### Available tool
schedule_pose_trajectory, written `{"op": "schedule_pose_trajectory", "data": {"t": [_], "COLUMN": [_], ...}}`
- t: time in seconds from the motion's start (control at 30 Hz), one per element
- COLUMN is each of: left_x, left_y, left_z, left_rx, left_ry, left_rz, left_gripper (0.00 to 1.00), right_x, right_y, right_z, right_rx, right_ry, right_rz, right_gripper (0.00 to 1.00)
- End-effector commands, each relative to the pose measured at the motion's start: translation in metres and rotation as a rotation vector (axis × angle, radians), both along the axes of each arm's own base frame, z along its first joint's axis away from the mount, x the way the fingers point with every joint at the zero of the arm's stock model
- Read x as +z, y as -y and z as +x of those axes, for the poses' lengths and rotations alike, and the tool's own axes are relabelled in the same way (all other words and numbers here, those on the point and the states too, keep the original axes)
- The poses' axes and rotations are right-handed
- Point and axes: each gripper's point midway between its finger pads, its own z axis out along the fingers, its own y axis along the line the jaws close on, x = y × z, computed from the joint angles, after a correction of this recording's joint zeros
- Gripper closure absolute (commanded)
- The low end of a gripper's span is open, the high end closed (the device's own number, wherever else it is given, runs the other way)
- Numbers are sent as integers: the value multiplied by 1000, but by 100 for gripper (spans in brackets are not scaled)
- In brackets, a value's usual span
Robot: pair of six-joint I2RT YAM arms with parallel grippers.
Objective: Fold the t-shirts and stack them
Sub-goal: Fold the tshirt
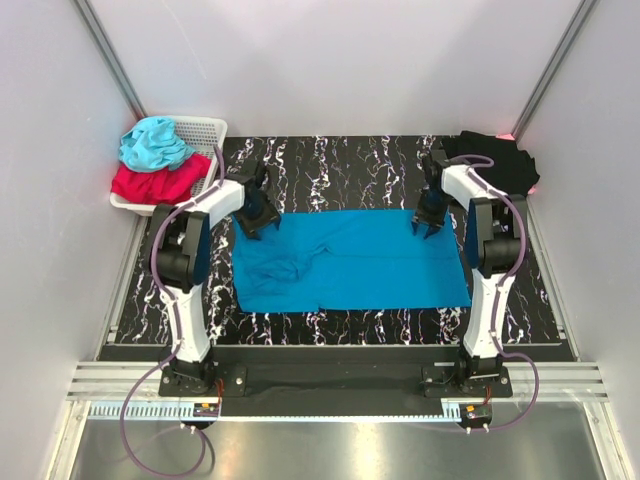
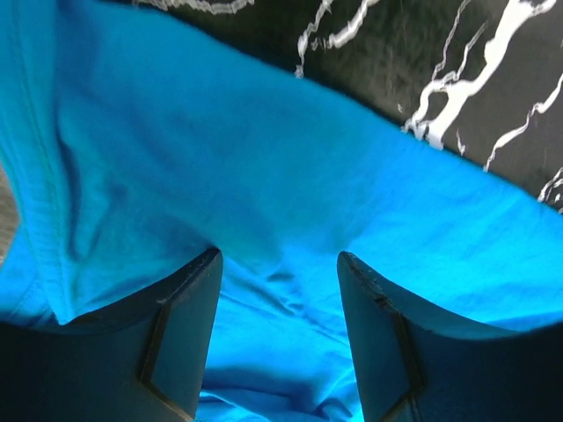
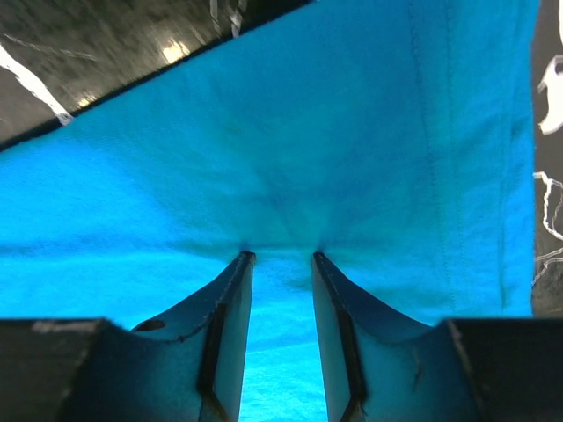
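Note:
The medium-blue t-shirt [image 1: 350, 262] lies spread flat on the black marbled table, with bunched folds at its left end. My left gripper [image 1: 262, 222] is down at the shirt's far left corner. In the left wrist view it [image 2: 279, 257] is open wide with wrinkled blue cloth [image 2: 264, 158] between the fingers. My right gripper [image 1: 428, 225] is down at the far right corner. In the right wrist view it [image 3: 280, 257] is open narrowly, with its tips pressed into the blue cloth [image 3: 290, 132]. The black t-shirt [image 1: 500, 160] lies folded at the back right corner.
A white basket [image 1: 205, 130] at the back left holds a cyan garment [image 1: 152, 143] and a red one [image 1: 150, 184]. Grey walls close in the table on the left, right and back. The table's front edge runs just past the shirt's near hem.

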Motion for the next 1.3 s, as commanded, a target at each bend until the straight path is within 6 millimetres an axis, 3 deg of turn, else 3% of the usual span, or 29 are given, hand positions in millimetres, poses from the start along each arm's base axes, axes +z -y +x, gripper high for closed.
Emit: {"op": "schedule_pose_trajectory", "data": {"t": [0.0,0.07,0.1,0.17,0.2,0.23,0.27,0.3,0.37,0.4,0.43,0.6,0.7,0.77,0.87,0.9,0.93,1.03,1.1,1.13,1.17,1.27], "left_x": [16,14,23,18,30,21,21,34,20,31,17,9,12,31,59,59,83,113,111,123,122,105], "left_y": [-13,-17,-19,-22,-23,-23,-21,-20,-15,-11,-10,-11,-10,-12,-15,-17,-17,-19,-26,-27,-32,-40], "left_z": [27,36,49,58,74,80,85,102,109,122,124,132,137,144,144,138,138,126,111,105,99,72], "left_rx": [30,31,31,25,22,19,9,1,-25,-32,-37,-66,-103,-102,-79,-66,-60,-62,-50,-56,-51,-63], "left_ry": [47,40,71,54,93,77,77,120,89,125,98,100,145,215,297,296,343,392,370,390,379,289], "left_rz": [30,35,34,41,34,33,17,9,-17,-33,-33,-22,-17,-21,-43,-49,-56,-48,-17,-15,13,75], "left_gripper": [39,38,38,38,37,37,37,37,37,37,37,37,36,37,36,36,36,36,35,34,34,34], "right_x": [-2,-2,5,5,12,8,9,13,10,15,12,22,29,37,45,44,49,54,54,59,59,61], "right_y": [-2,-1,-3,-2,-3,-3,-4,-5,-6,-7,-7,-16,-13,-11,-11,-12,-11,-12,-12,-13,-13,-13], "right_z": [22,29,39,46,57,58,61,70,74,81,83,98,100,101,99,97,97,93,88,89,88,85], "right_rx": [27,32,39,46,49,50,51,54,55,51,46,61,75,76,74,76,75,71,68,66,64,59], "right_ry": [40,46,72,75,102,87,88,109,109,128,126,169,189,209,226,221,233,241,239,254,254,257], "right_rz": [4,0,3,2,5,6,12,17,23,26,26,63,44,35,40,43,43,47,48,53,58,52], "right_gripper": [58,58,57,57,57,56,56,56,56,56,56,58,58,58,58,58,58,59,59,59,59,59]}}
